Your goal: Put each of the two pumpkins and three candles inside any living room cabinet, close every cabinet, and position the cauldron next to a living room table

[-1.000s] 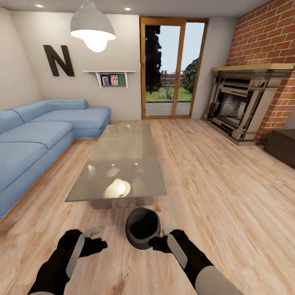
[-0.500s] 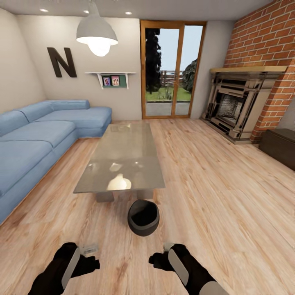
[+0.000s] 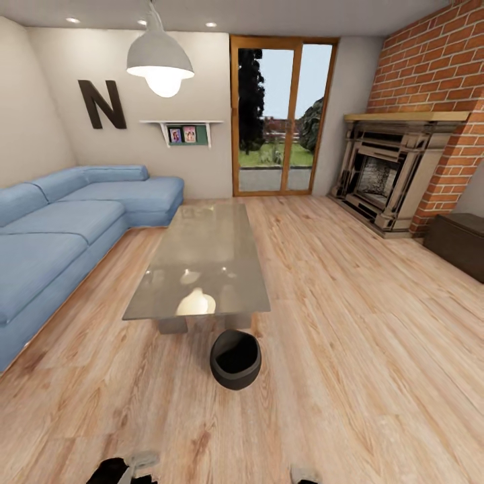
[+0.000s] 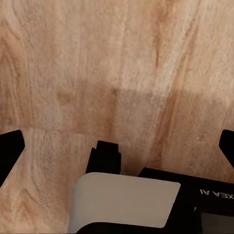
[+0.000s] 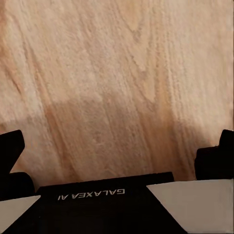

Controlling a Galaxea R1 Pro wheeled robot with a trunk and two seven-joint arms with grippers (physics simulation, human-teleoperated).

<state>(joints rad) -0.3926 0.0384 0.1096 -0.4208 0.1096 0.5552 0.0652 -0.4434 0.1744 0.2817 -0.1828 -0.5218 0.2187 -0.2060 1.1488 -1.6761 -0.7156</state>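
Left gripper (image 4: 117,146) seen with fingertips spread wide over bare wooden floor (image 4: 122,63), holding nothing. Right gripper (image 5: 117,146) likewise spread wide and unloaded above the floor. Cauldron (image 3: 235,359) stood upright on the floor, apart from both grippers, just beside the near end of the coffee table, mouth upward. Blue sofa (image 3: 60,228) lay along the coffee table's left side. Dark-brown cabinet (image 3: 462,243) sat well right of the coffee table, beside the fireplace (image 3: 386,175), front appearing closed.
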